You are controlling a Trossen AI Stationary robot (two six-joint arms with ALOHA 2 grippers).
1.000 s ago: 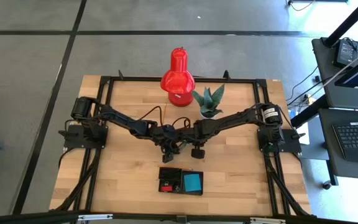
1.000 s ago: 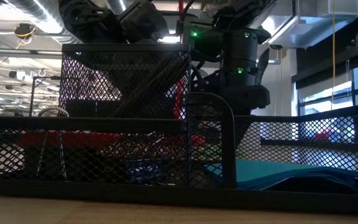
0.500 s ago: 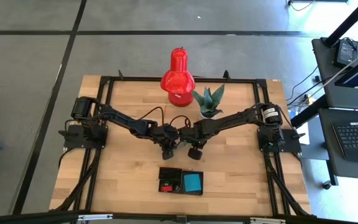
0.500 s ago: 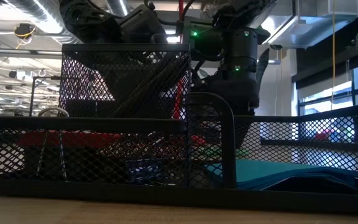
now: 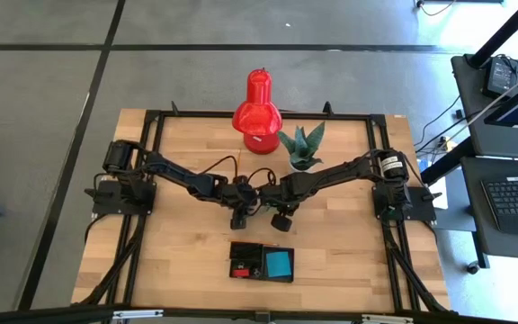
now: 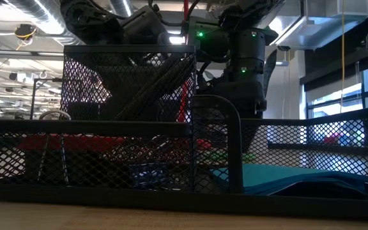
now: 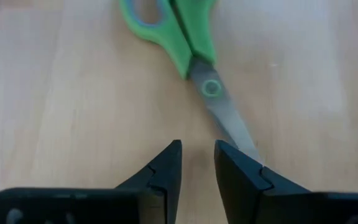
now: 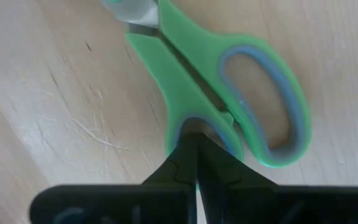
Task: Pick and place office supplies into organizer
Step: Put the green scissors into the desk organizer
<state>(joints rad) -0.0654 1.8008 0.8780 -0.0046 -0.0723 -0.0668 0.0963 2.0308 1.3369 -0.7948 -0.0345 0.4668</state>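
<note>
Green-handled scissors (image 7: 194, 43) lie flat on the wooden table at its middle, blades closed. My left gripper (image 7: 197, 149) stands open at their blade end, and the blade tip (image 7: 244, 134) runs behind one finger. My right gripper (image 8: 196, 140) is shut and points down at the handle end (image 8: 191, 81). In the high view the two grippers (image 5: 239, 219) (image 5: 280, 220) meet mid-table, and the scissors do not show there. The black mesh organizer (image 5: 262, 262) stands nearer the front edge, holding a blue note pad (image 5: 278, 263) and a small red piece (image 5: 238, 270). My left gripper has nothing between its fingers; the blade tip (image 7: 248, 142) vanishes behind one finger (image 7: 241, 168), and I cannot tell whether they touch. My right gripper's shut fingertips come from above onto the narrower green handle (image 8: 188, 124), where its loop begins. The gripper hides part of the loop itself. The scissors lie flat on the table.
A big red lamp-like object (image 5: 258, 110) and a potted green plant (image 5: 302, 148) stand behind the arms at the far side. In the low view the organizer's mesh wall (image 6: 126, 128) fills the foreground. Bare wood lies left and right of the organizer.
Both wrists have rolled a little over the scissors, and the left gripper has moved a little and come lower. The left gripper has also tipped slightly. The scissors and the organizer have stayed where they were.
</note>
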